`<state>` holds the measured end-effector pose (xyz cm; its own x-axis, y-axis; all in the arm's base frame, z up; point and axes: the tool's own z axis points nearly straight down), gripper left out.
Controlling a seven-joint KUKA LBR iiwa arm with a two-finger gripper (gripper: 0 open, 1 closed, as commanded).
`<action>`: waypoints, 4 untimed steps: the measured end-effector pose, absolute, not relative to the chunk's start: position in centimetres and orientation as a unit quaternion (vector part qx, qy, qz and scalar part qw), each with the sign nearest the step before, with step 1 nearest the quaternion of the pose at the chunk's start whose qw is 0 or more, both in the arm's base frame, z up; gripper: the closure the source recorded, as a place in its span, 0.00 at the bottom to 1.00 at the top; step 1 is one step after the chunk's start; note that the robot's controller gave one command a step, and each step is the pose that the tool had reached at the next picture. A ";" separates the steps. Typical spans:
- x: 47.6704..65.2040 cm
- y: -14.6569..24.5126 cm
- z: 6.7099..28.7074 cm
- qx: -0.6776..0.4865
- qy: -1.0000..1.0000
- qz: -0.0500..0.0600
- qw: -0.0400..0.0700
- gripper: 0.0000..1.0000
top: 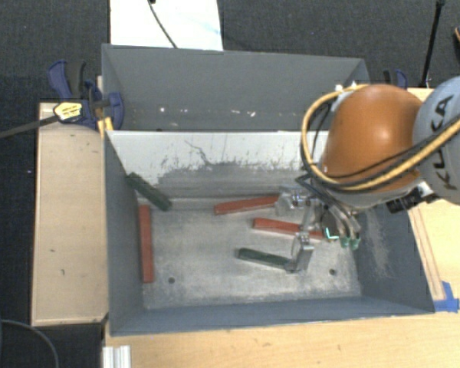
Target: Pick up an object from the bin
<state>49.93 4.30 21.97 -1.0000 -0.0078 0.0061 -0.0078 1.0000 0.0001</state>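
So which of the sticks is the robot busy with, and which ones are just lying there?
In the job, as far as I can tell:
the jaws, down low in the grey bin
the dark green stick, its right end at the jaws

Just lying about:
the nearest red stick
the middle red stick
the left red stick, by the wall
the dark corner stick, far left

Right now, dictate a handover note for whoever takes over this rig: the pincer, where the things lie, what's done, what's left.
Pincer: low in the bin's right part, at the right end of the near green stick.
Others: upper red stick and lower red stick just beyond it; left red stick along the left wall; corner green stick far left.
Done: nothing looks lifted.
Left: grip one stick and raise it out.
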 end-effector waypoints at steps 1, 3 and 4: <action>51.8 2.2 10.8 0.022 -1.000 0.000 0.003 0.00; 54.8 5.6 7.1 0.016 -1.000 -0.001 -0.002 1.00; 56.6 3.1 21.0 0.027 -1.000 0.000 -0.006 1.00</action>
